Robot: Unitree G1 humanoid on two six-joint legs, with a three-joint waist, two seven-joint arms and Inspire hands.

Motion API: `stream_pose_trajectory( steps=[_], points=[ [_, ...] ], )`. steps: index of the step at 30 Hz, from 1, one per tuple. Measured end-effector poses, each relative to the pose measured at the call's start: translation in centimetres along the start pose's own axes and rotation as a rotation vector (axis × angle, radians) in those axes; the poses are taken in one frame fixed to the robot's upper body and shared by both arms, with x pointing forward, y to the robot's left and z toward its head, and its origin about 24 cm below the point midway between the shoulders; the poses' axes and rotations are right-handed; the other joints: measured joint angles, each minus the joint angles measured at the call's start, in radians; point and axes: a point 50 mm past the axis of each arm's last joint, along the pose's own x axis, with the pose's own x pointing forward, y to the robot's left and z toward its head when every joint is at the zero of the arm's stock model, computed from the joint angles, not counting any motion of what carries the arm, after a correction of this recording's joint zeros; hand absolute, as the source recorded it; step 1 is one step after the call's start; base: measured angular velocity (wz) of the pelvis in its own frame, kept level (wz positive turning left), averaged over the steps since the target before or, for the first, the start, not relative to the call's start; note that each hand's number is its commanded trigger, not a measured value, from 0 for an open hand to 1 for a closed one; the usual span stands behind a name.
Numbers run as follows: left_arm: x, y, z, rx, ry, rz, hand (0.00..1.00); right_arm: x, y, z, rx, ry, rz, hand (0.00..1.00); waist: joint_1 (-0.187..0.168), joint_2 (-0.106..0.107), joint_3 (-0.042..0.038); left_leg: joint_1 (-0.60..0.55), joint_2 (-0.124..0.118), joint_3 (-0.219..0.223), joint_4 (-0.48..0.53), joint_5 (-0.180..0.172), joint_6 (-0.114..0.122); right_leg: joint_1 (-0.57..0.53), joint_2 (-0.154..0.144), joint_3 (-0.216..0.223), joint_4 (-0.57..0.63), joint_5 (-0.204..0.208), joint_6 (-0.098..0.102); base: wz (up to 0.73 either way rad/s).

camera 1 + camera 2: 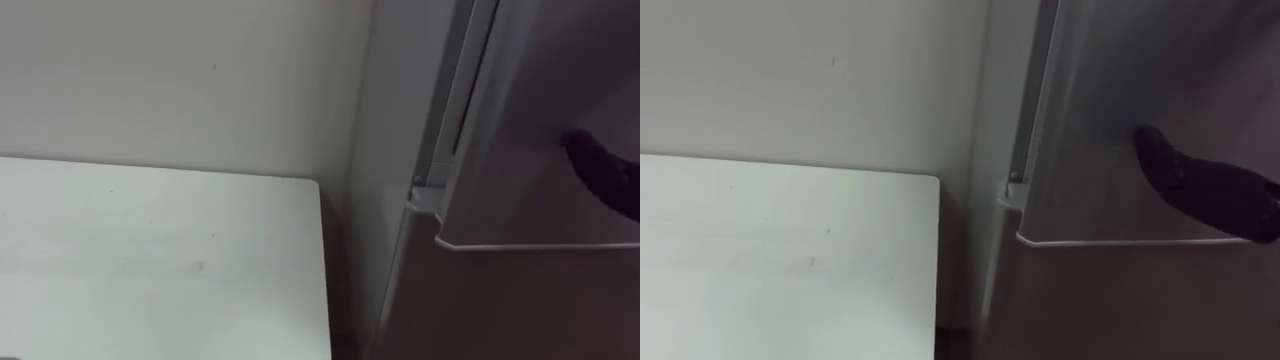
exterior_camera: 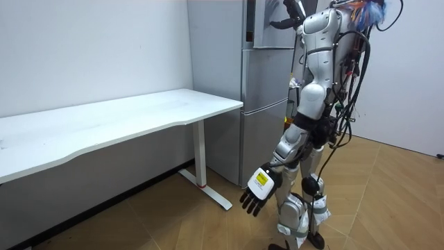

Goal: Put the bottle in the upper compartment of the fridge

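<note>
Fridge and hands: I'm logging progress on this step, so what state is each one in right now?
Upper fridge door: cannot tell whether shut or slightly ajar.
Lower fridge door: shut.
Right hand: raised, against the upper door's front.
Left hand: hanging low beside the leg, fingers relaxed, holding nothing.

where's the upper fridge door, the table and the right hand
upper fridge door (image 1: 1090, 150): right eye view, front face above its bottom edge
table (image 1: 150, 260): left eye view, bare white top
right hand (image 1: 1205, 185): right eye view, middle of the hand
</note>
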Motion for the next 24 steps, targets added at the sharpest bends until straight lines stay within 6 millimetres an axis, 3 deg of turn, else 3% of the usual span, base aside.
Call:
stream_pose_trajectory(
  steps=[2, 4, 12, 24],
  points=[
    [0.1, -0.1, 0.6, 0.016, -0.019, -0.007, 0.00, 0.0, 1.2, 0.0, 0.028, 0.005, 0.042, 0.00, 0.008, 0.000, 0.0005, 0.002, 0.004, 0.005, 0.000, 0.000, -0.001, -0.002, 0.001, 0.000, 0.001, 0.001, -0.001, -0.04],
    [0.2, -0.1, 1.1, 0.018, -0.031, -0.010, 0.00, 0.1, 1.3, -0.3, 0.026, 0.014, 0.038, 0.00, 0.023, 0.000, 0.0004, 0.001, 0.010, 0.004, -0.001, 0.000, -0.001, -0.001, 0.000, -0.001, 0.001, 0.002, -0.002, -0.02],
    [0.3, 0.2, 0.8, 0.041, -0.018, -0.016, 0.00, 0.4, 1.9, -0.9, 0.033, 0.039, 0.051, 0.00, 0.022, -0.004, 0.0006, -0.001, 0.011, 0.001, 0.000, 0.000, -0.001, 0.002, 0.000, -0.007, 0.004, 0.003, -0.003, 0.00],
    [0.4, 0.4, 1.5, 0.092, -0.019, -0.044, 0.00, 0.0, 2.6, -3.4, -0.129, 0.089, 0.107, 0.00, 0.046, -0.005, 0.0006, 0.008, 0.011, -0.018, 0.017, 0.000, -0.002, 0.024, 0.002, -0.018, -0.005, 0.005, -0.006, 0.04]
  ],
)
